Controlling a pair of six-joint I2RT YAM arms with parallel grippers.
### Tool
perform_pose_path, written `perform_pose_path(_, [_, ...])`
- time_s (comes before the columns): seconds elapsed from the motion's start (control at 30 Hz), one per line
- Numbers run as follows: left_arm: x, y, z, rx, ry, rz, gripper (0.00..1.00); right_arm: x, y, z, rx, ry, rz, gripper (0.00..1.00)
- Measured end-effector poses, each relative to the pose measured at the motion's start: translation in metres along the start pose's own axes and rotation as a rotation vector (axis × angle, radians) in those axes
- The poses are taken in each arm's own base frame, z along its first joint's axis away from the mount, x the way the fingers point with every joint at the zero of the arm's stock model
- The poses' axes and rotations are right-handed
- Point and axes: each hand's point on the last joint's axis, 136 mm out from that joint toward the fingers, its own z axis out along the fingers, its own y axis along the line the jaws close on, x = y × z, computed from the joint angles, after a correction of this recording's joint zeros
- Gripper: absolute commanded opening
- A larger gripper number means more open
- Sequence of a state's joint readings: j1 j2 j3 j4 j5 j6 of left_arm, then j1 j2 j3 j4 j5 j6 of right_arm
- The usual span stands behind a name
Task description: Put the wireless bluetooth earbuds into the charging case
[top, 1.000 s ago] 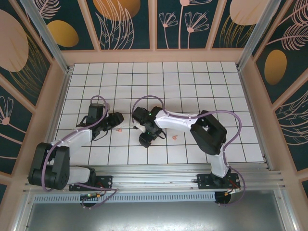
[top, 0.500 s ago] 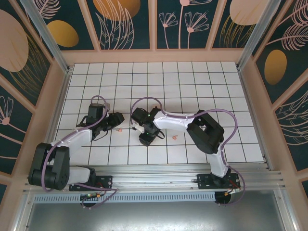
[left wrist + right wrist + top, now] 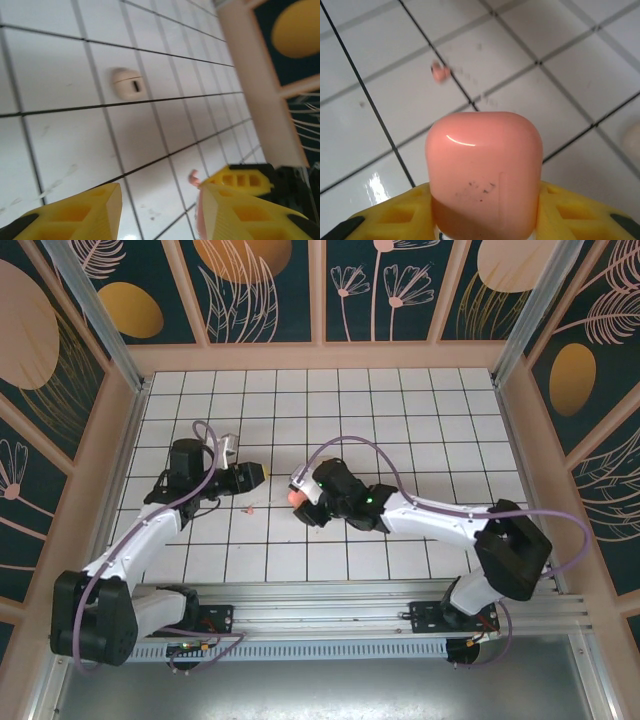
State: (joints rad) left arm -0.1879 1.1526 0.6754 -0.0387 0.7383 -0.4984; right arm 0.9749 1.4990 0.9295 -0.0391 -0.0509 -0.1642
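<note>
Salmon-pink piece (image 3: 485, 165) gripped, cream pod (image 3: 128, 82), tiny earbud (image 3: 440, 73)

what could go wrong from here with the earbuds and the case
The right fingers grip the salmon-pink piece with most of it sticking out, so it might slip. A tiny earbud lies loose on the table; the open left fingers could knock it away. The charging case sits in the right fingers and may slide if pressed.

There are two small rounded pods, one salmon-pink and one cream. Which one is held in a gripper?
The salmon-pink pod: the right gripper clamps it, while the cream pod lies free on the table, touched by nothing.
</note>
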Motion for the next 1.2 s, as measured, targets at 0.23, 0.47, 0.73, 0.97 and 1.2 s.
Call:
perform_pose_path(0.23, [0.007, -0.038, -0.010, 0.144, 0.061, 0.099, 0.49, -0.031, -0.002, -0.010, 0.022, -0.161, -0.119, 0.37])
perform_pose_path(0.47, [0.025, -0.052, -0.001, 0.181, 0.163, 0.130, 0.48, -0.041, 0.000, -0.015, 0.030, -0.197, -0.186, 0.37])
perform_pose_path(0.73, [0.042, -0.058, 0.016, 0.194, 0.261, 0.138, 0.40, -0.042, 0.009, -0.015, 0.026, -0.198, -0.236, 0.37])
perform_pose_path(0.97, [0.043, -0.057, 0.019, 0.182, 0.280, 0.150, 0.18, -0.047, 0.007, -0.016, 0.042, -0.201, -0.254, 0.38])
perform_pose_path(1.2, [0.043, -0.054, 0.021, 0.168, 0.268, 0.213, 0.08, -0.050, 0.007, -0.024, 0.033, -0.219, -0.246, 0.71])
